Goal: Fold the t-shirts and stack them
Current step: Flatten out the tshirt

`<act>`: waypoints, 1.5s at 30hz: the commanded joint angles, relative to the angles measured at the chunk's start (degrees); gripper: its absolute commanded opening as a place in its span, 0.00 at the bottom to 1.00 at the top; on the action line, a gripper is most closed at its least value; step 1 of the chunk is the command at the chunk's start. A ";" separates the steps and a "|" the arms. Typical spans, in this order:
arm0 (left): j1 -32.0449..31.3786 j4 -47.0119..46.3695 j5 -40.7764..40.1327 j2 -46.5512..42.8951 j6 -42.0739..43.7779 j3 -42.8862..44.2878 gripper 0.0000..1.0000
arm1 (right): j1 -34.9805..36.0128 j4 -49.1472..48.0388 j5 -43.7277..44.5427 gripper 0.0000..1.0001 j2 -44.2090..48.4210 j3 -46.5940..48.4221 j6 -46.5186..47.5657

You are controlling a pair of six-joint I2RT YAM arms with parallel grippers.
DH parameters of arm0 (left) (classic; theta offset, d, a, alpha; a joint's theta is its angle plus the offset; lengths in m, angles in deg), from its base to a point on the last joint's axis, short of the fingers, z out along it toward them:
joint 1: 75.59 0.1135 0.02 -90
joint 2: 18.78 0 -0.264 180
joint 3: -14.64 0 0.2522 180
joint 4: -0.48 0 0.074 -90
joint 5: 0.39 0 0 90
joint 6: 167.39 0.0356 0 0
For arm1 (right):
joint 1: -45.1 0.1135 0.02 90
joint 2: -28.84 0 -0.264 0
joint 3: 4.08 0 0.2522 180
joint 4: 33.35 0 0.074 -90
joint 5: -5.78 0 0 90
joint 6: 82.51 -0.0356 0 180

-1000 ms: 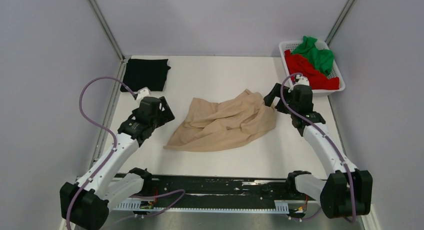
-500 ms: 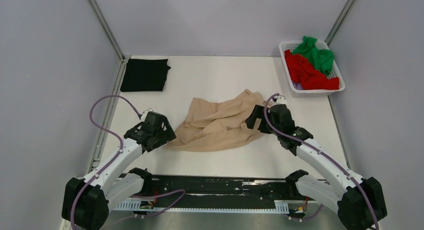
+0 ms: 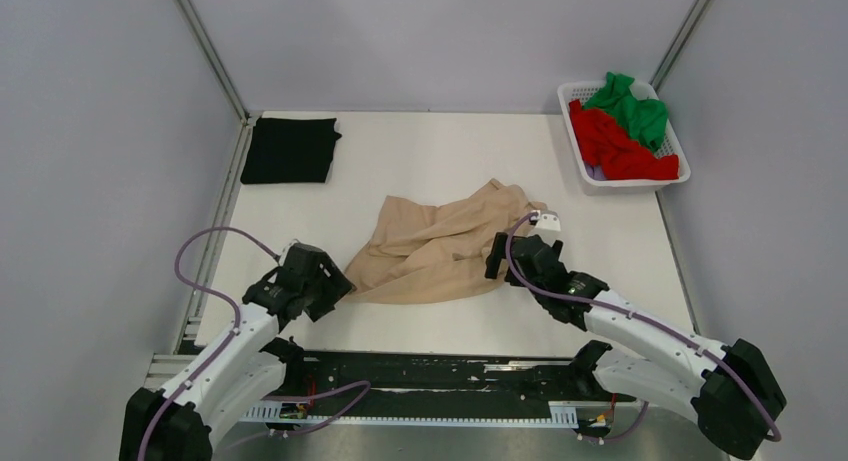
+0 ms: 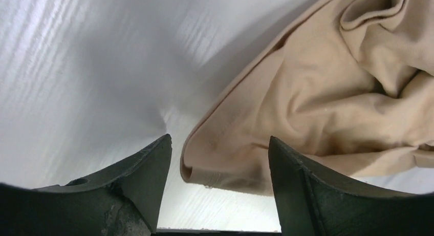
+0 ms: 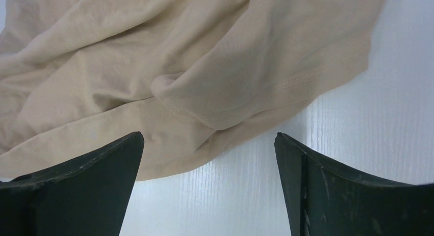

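Note:
The beige t-shirt (image 3: 448, 243) lies crumpled in the middle of the table. My left gripper (image 3: 338, 286) is open and empty, low at the shirt's near left corner; that corner (image 4: 215, 172) sits between its jaws in the left wrist view. My right gripper (image 3: 492, 256) is open and empty at the shirt's near right edge; the hem (image 5: 245, 113) lies just beyond its jaws in the right wrist view. A folded black t-shirt (image 3: 290, 149) lies at the far left. The red t-shirt (image 3: 615, 146) and the green t-shirt (image 3: 632, 109) lie bunched in the basket.
A white slatted basket (image 3: 572, 89) stands at the far right corner. Metal frame posts run up behind the table's far corners. A black rail (image 3: 430, 373) runs along the near edge between the arm bases.
Both arms have pulled back toward the near edge and dropped low. The left gripper has come to the shirt's near left corner, the right to its near right edge. The shirt has not moved.

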 commanded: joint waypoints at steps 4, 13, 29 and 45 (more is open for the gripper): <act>0.12 -4.10 6.81 -5.65 -6.62 -4.61 0.58 | 4.82 -1.04 10.71 1.00 -1.39 0.79 -1.69; 0.12 -6.45 5.62 -3.69 -3.91 -1.55 0.00 | 10.91 -0.96 15.18 0.83 -15.69 8.08 -1.92; 0.12 -4.90 2.88 -5.23 -2.41 -1.63 0.00 | 11.04 11.03 29.04 0.64 -33.60 18.34 -12.76; 0.12 -1.29 -4.53 -5.82 -0.91 0.56 0.00 | 2.01 11.44 27.64 0.33 -21.21 11.42 -13.86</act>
